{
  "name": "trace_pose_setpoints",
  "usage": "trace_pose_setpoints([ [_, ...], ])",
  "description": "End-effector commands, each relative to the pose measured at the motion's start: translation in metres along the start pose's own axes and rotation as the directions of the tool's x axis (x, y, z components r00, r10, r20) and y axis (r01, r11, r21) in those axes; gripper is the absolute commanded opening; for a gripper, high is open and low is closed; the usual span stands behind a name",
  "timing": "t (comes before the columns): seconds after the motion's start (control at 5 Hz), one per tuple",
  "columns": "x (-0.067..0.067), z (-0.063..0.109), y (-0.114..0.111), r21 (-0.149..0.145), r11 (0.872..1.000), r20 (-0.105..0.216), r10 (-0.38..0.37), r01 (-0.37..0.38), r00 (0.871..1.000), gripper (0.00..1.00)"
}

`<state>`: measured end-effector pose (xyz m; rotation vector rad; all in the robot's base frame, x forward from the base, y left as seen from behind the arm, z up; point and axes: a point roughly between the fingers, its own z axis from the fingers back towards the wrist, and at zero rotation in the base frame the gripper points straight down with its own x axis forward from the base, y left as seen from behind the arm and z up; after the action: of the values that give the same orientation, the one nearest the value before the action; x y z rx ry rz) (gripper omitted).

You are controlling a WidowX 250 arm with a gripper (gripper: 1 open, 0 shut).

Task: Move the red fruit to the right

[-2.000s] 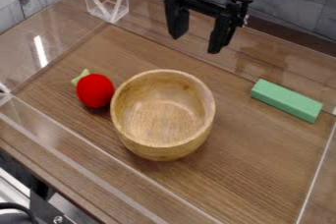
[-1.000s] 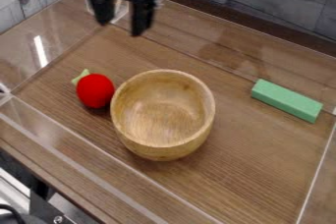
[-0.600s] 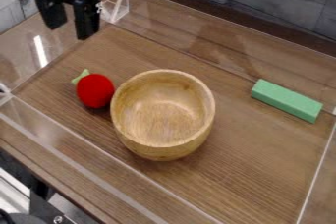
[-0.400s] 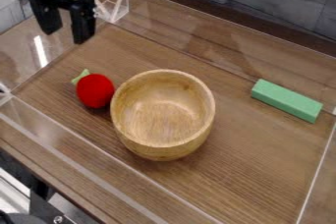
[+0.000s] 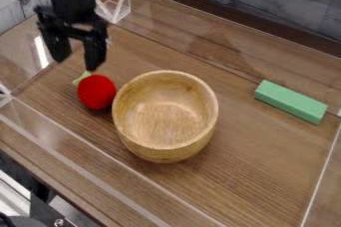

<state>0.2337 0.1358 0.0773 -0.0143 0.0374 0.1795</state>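
Observation:
The red fruit (image 5: 95,92), small, round and bright red with a green leafy top, lies on the wooden table just left of the wooden bowl (image 5: 166,113). My gripper (image 5: 76,60) hangs above and slightly behind-left of the fruit. Its two black fingers (image 5: 95,52) point down and stand apart, with nothing between them. It is close to the fruit but does not touch it.
A flat green rectangular block (image 5: 290,101) lies at the right. Clear acrylic walls (image 5: 40,62) ring the table. A clear plastic bracket (image 5: 112,5) stands at the back left. The table's front edge runs along the lower left.
My gripper has travelled from the back right across to the left, then come down and forward toward the red fruit. The fruit, bowl and green block have not moved.

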Motion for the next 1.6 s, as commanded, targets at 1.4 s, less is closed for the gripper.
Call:
trace_pose_setpoints([
  [1.4,0.019,-0.038,0.018,0.034,0.999,0.141,-0.033,0.029,0.989,1.00],
])
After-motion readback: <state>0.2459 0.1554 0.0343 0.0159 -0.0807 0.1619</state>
